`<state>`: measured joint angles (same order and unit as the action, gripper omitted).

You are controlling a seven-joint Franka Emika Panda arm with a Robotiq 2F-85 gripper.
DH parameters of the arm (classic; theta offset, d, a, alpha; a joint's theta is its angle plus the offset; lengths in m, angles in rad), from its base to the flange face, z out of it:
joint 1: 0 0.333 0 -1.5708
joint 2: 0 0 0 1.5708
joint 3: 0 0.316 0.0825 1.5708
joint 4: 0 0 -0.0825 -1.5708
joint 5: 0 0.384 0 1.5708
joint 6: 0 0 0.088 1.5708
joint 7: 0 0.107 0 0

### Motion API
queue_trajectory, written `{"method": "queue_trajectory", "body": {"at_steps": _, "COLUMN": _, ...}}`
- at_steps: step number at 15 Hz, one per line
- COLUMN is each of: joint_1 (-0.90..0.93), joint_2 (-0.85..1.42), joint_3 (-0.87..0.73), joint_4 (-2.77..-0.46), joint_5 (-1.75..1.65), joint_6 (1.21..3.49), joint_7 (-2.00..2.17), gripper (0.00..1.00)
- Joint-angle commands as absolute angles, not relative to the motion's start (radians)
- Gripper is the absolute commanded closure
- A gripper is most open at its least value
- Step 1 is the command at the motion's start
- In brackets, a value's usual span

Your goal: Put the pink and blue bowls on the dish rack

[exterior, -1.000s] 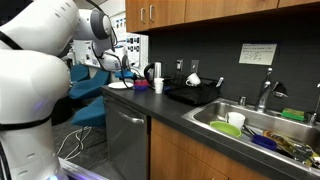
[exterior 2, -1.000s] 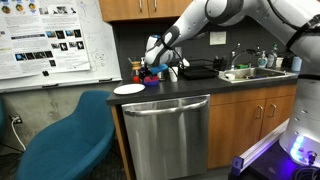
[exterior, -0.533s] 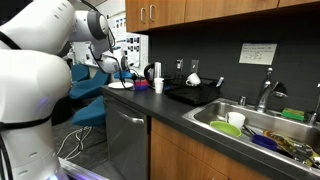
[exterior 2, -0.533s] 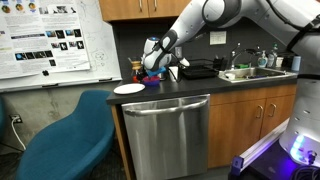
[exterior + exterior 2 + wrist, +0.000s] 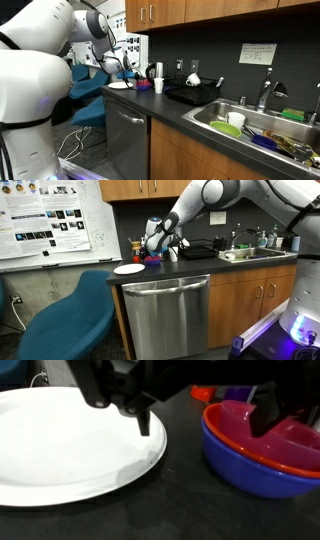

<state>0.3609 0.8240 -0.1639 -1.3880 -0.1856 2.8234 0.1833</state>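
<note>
- Upper middle of wrist view: gripper (image 5: 205, 422) hangs low, jaws spread open, astride the pink bowl (image 5: 262, 444) rim.
- Glossy, round pink and red bowls nest inside blue bowl (image 5: 240, 474); flat white plate (image 5: 70, 445) lies beside.

- One white plate (image 5: 70, 445) is lying flat.
- Three bowls are sitting nested: one pink bowl (image 5: 272, 444), one red bowl, one blue bowl (image 5: 245, 476).
- One dish rack (image 5: 195, 93) is standing beside one sink (image 5: 212, 115).
- One green bowl (image 5: 226, 129) is lying inside it.

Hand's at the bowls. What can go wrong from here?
1. The pink and red bowls sit nested in the blue bowl; closing the hand on the rims may lift only one, or drop the others midway.
2. One finger hangs close to the rim of the white plate; descending could knock it.
</note>
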Motion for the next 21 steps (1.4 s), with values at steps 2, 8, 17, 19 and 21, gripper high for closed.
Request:
{"method": "queue_trajectory", "body": {"at_steps": 2, "joint_1": 0.364, "joint_2": 0.823, "joint_3": -0.191, "joint_4": -1.394, "joint_5": -0.222, "joint_6": 2.838, "joint_7": 0.203, "gripper": 0.00}}
{"method": "queue_trajectory", "body": {"at_steps": 8, "joint_1": 0.371, "joint_2": 0.795, "joint_3": -0.173, "joint_4": -1.419, "joint_5": -0.215, "joint_6": 2.847, "joint_7": 0.204, "gripper": 0.00}}
{"method": "queue_trajectory", "body": {"at_steps": 17, "joint_1": 0.406, "joint_2": 0.812, "joint_3": -0.250, "joint_4": -1.401, "joint_5": -0.220, "joint_6": 2.920, "joint_7": 0.227, "gripper": 0.00}}
{"method": "queue_trajectory", "body": {"at_steps": 19, "joint_1": 0.404, "joint_2": 0.812, "joint_3": -0.253, "joint_4": -1.402, "joint_5": -0.218, "joint_6": 2.914, "joint_7": 0.224, "gripper": 0.00}}
{"method": "queue_trajectory", "body": {"at_steps": 21, "joint_1": 0.399, "joint_2": 0.813, "joint_3": -0.246, "joint_4": -1.402, "joint_5": -0.215, "joint_6": 2.904, "joint_7": 0.217, "gripper": 0.00}}
